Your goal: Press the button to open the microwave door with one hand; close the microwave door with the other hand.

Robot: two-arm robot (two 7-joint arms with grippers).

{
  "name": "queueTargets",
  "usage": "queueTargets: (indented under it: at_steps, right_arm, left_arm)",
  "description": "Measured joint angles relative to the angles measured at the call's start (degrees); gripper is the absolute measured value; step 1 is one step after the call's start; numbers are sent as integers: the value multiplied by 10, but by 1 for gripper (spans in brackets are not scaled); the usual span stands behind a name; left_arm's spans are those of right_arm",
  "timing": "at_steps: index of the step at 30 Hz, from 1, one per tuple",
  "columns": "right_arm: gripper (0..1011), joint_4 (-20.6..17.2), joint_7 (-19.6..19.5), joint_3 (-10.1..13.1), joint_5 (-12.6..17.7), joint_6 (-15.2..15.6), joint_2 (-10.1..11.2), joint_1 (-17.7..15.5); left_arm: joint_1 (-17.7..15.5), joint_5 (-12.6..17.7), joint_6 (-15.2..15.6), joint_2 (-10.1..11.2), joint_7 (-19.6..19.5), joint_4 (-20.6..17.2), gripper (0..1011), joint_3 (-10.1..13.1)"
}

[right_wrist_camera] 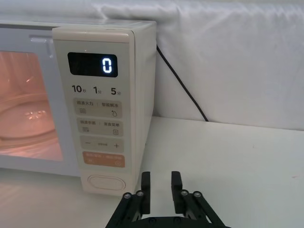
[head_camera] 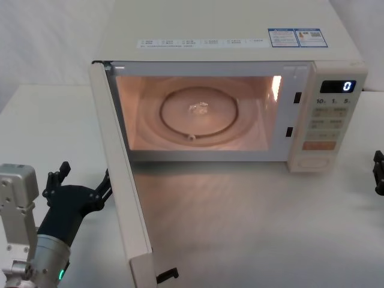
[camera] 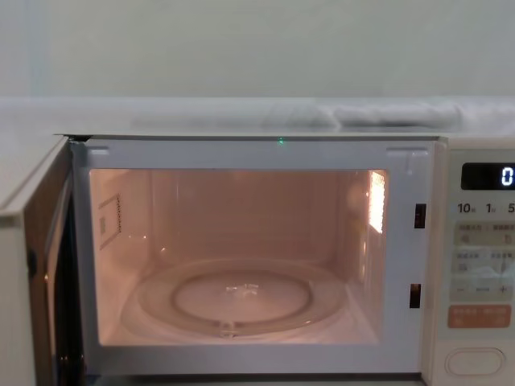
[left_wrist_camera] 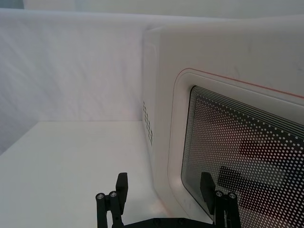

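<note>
two grippers, one microwave, one white table (head_camera: 252,228). left gripper (head_camera: 81,187): black, two-fingered, on a silver wrist with a green light, low at the robot's left, just outside the outer face of the microwave door (head_camera: 123,180). its fingers stand spread wide and hold nothing; in the left wrist view one finger (left_wrist_camera: 207,187) lies in front of the dotted glass window (left_wrist_camera: 247,156), the other (left_wrist_camera: 122,186) out beside the door's edge; contact cannot be told. microwave door: cream-white, hinged at the left, swung fully open toward the robot, latch hooks at its free edge. cavity (camera: 233,257): lit pinkish, glass turntable (head_camera: 199,114) on the floor, nothing on it. keypad strip (right_wrist_camera: 99,109): to the right of the cavity, display reading 0, small grey-labelled keys, an orange key (right_wrist_camera: 103,158). button (right_wrist_camera: 105,182): wide cream pill-shaped key at the bottom of the strip, below the orange key. right gripper (right_wrist_camera: 161,187): black, near the table just right of the button and apart from it, fingers a narrow gap apart, holding nothing.
</note>
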Motion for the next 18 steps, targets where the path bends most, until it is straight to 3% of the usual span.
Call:
queueTargets:
  at_steps: [18]
  right_arm:
    - [812, 0, 0, -1, -1, -1, 0, 0]
  left_arm:
    - [0, 0, 0, 0, 0, 0, 1001, 0]
